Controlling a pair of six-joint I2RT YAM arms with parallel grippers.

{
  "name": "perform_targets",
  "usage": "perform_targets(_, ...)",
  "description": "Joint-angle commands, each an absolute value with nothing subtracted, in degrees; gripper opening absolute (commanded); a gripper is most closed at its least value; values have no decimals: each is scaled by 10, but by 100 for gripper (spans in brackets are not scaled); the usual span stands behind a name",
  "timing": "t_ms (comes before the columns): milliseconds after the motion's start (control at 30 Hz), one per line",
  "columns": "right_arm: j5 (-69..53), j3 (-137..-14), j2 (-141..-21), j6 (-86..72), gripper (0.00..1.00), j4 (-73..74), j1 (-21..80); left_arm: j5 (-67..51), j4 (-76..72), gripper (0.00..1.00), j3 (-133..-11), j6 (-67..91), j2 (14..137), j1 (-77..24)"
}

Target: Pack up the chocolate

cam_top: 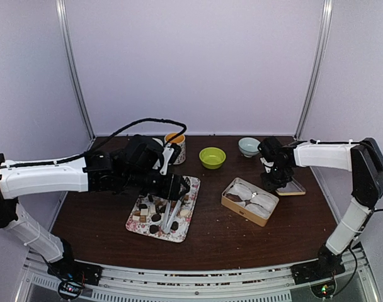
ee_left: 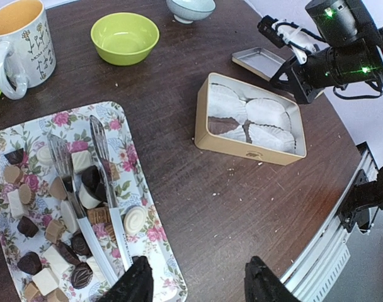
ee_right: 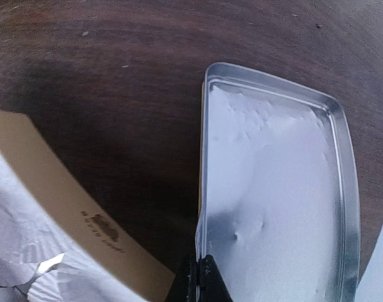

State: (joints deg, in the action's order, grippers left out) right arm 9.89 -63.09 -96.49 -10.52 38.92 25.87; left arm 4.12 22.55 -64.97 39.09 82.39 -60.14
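My left claw (ee_left: 201, 283), fingers apart and empty, hangs above the near end of the flowered tray (ee_left: 125, 123), where the chocolate (ee_left: 135, 219) lies scattered around the tongs (ee_left: 109, 195). The tin (ee_left: 242, 146) with its paper cups (ee_left: 267, 113) stands well apart on the tabletop (ee_left: 198, 207). My right claw (ee_right: 198, 280), fingers together, sits at the rim of the lid (ee_right: 273, 189); it pinches that rim. Best next move, as I judge it: descend squarely over the tongs' handle and close gently, disturbing no pieces.
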Motion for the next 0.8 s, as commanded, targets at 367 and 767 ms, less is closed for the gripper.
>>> perform_targets(367, -118, -504, -834, -235, 0, 264, 404, 45, 210, 52, -639, 394, 818, -593)
perform_targets(767, 33, -462, -828, -177, 0, 204, 404, 18, 190, 52, -623, 405, 827, -593)
